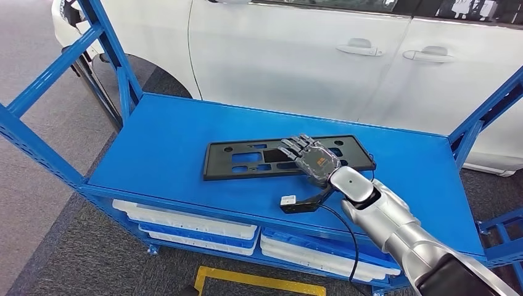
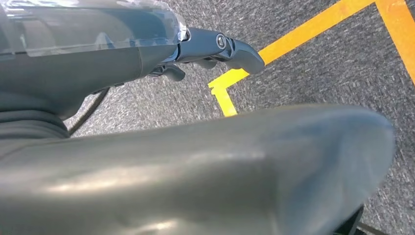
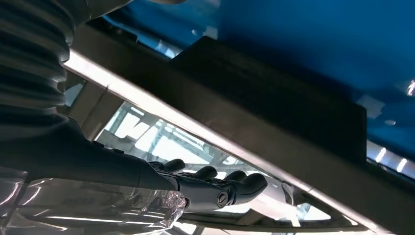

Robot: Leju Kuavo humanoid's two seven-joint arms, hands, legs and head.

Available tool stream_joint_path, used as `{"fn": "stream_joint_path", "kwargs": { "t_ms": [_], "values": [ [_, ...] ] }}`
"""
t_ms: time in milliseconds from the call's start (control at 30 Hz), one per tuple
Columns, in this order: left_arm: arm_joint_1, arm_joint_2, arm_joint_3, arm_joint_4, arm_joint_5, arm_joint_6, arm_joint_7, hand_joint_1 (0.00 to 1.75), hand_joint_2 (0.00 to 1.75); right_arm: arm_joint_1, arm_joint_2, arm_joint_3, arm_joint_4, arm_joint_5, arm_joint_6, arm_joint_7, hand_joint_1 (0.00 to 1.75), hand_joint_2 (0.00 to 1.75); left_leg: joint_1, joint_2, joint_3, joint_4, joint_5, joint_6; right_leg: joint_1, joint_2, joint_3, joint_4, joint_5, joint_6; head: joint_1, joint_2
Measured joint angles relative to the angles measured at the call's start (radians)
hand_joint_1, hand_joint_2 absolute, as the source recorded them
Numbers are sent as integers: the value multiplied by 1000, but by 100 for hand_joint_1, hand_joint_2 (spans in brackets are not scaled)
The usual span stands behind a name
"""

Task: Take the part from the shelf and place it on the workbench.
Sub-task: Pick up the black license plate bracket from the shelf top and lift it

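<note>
Right robot hand (image 1: 311, 159) hovers flat, fingers extended, above the black part (image 1: 247, 160) atop the blue shelf (image 1: 160, 142), gripping nothing.

The right hand (image 1: 311, 159) covers the right middle of the black plate (image 1: 247, 160); whether it grips is unclear. The white car (image 1: 321, 55) is cut off at the far edge.

Right hand (image 1: 314, 161) outstretched, fingers (image 3: 230, 182) flat.
</note>
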Motion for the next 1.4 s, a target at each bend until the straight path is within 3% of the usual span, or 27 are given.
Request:
{"fn": "stream_joint_path", "kwargs": {
  "t_ms": [33, 100, 133, 233, 267, 333, 367, 400, 433, 467, 500, 567, 633, 767, 833, 900, 933, 967, 1000, 1067, 1133, 1233, 1300, 1333, 1400],
  "values": [
    [0, 0, -2, 0, 1, 0, 0, 0, 0, -5, 12, 0, 22, 6, -6, 5, 0, 175, 0, -1, 1, 1, -1, -2, 0, 0, 34, -72, 39, -4, 0, 0],
    [-1, -2, -5, 0, 4, 0, 0, 0, 0, -23, 38, 2, 65, 15, -10, 11, 0, 175, -3, -1, -1, 5, -4, -10, 4, 1, 92, -196, 84, -13, 0, 0],
    [-1, -3, -5, 0, 6, 1, -1, 0, 0, -33, 51, 2, 86, 19, -10, 12, 0, 175, -4, -1, -2, 6, -5, -15, 7, 1, 104, -226, 89, -18, 0, 0],
    [0, -4, -6, 0, 10, 5, -3, 0, 0, -56, 82, 5, 130, 29, -7, 12, 1, 175, -3, 0, 0, 4, -7, -31, 8, 2, 109, -237, 89, -34, 0, 0],
    [0, -4, -6, 0, 10, 7, -5, 0, 0, -62, 90, 6, 140, 32, -3, 12, 12, 175, -3, 0, -3, 14, -17, -35, 6, 2, 112, -242, 91, -40, 0, 0],
    [1, -4, -6, 0, 11, 10, -7, 0, 0, -72, 105, 9, 159, 39, 9, 12, 98, 175, -1, 1, -38, 97, -66, -44, 2, -1, 118, -249, 94, -50, 0, 0],
    [2, -4, -6, 0, 12, 10, -9, 0, 0, -75, 110, 10, 168, 42, 16, 12, 140, 175, 0, 1, -71, 168, -101, -47, 3, -2, 118, -249, 94, -53, 0, 0],
    [3, -4, -6, 0, 12, 11, -9, 0, 0, -77, 115, 12, 176, 44, 22, 12, 173, 175, 1, 1, -104, 239, -130, -50, 4, -2, 118, -249, 93, -55, 0, 0],
    [5, -4, -6, 0, 13, 11, -10, 0, 0, -78, 120, 14, 183, 46, 27, 12, 175, 175, 2, 1, -129, 289, -144, -52, 4, -2, 118, -248, 93, -55, 0, 0],
    [6, -4, -6, 0, 13, 11, -11, 0, 0, -79, 123, 16, 189, 48, 32, 11, 175, 175, 2, 1, -135, 299, -137, -53, 5, -2, 118, -247, 93, -55, 0, 0],
    [7, -4, -6, 0, 13, 12, -12, 0, 0, -80, 126, 18, 195, 50, 36, 10, 175, 175, 2, 2, -120, 266, -110, -52, 5, -2, 118, -246, 93, -54, 0, 0],
    [5, -4, -6, 0, 15, 12, -15, 0, 0, -84, 128, 20, 203, 52, 41, 7, 175, 175, 1, 2, -51, 121, -41, -47, 6, -1, 119, -242, 90, -50, 0, 0],
    [4, -4, -6, 0, 18, 13, -16, 0, 0, -90, 129, 22, 210, 53, 42, 4, 175, 175, -1, 2, -3, 21, -9, -37, 10, 0, 115, -238, 89, -42, 0, 0],
    [3, -4, -6, 0, 20, 13, -16, 0, 0, -94, 131, 26, 219, 53, 40, -5, 175, 175, -2, 0, 2, 1, -3, -15, 9, 0, 108, -228, 81, -19, 0, 0],
    [3, -4, -6, 0, 20, 13, -15, 0, 0, -97, 131, 26, 222, 52, 39, -6, 175, 175, 1, 2, 3, -4, 2, -6, 5, 0, 78, -160, 38, -9, 0, 0],
    [3, -4, -6, 0, 21, 13, -15, 0, 0, -97, 131, 27, 226, 52, 38, -9, 175, 175, 0, 3, 2, -4, 2, -3, 3, 0, 13, -23, -25, -3, 0, 0],
    [3, -4, -6, 0, 22, 13, -15, 0, 0, -96, 131, 27, 228, 50, 35, -11, 175, 175, 0, 3, 2, -3, 1, -2, 2, 0, -15, 33, -41, -1, 0, 0],
    [4, -4, -6, 0, 22, 13, -15, 0, 0, -96, 131, 28, 230, 47, 32, -15, 175, 175, 0, 3, 2, -2, 0, -2, 1, 0, -27, 55, -39, -1, 0, 0],
    [4, -5, -6, 0, 22, 13, -15, 0, 0, -96, 131, 28, 231, 42, 28, -21, 175, 175, 0, 2, 3, -1, -1, -3, 0, 0, -19, 35, -17, -1, 0, 0],
    [3, -5, -7, 0, 23, 13, -15, 0, 0, -98, 131, 26, 231, 21, 25, -38, 175, 175, 0, 0, 6, 2, -5, -7, -1, 0, 44, -99, 53, -6, 0, 0],
    [2, -5, -7, 0, 23, 12, -15, 0, 0, -99, 132, 18, 229, -14, 25, -66, 175, 175, -3, -1, 5, 6, -9, -14, 4, 0, 94, -209, 89, -15, 0, 0],
    [2, -5, -7, 0, 23, 12, -15, 0, 0, -98, 133, 3, 210, -62, 26, -108, 175, 175, -4, -1, 2, 4, -10, -29, 8, 1, 100, -230, 90, -31, 0, 0],
    [2, -5, -8, 0, 23, 11, -15, 0, 0, -101, 133, -6, 180, -88, 40, -123, 175, 175, -3, 0, -8, 28, -30, -40, 4, 1, 103, -236, 94, -44, 0, 0],
    [2, -4, -8, 0, 23, 11, -15, 0, 0, -104, 133, -11, 159, -103, 49, -129, 175, 175, -2, 1, -26, 70, -55, -44, 2, 1, 104, -240, 96, -50, 0, 0],
    [2, -4, -10, 0, 23, 12, -16, 0, 0, -111, 132, -20, 113, -133, 68, -137, 175, 175, 1, 1, -88, 204, -121, -49, 4, 2, 104, -240, 95, -57, 0, 0]
  ]
}}
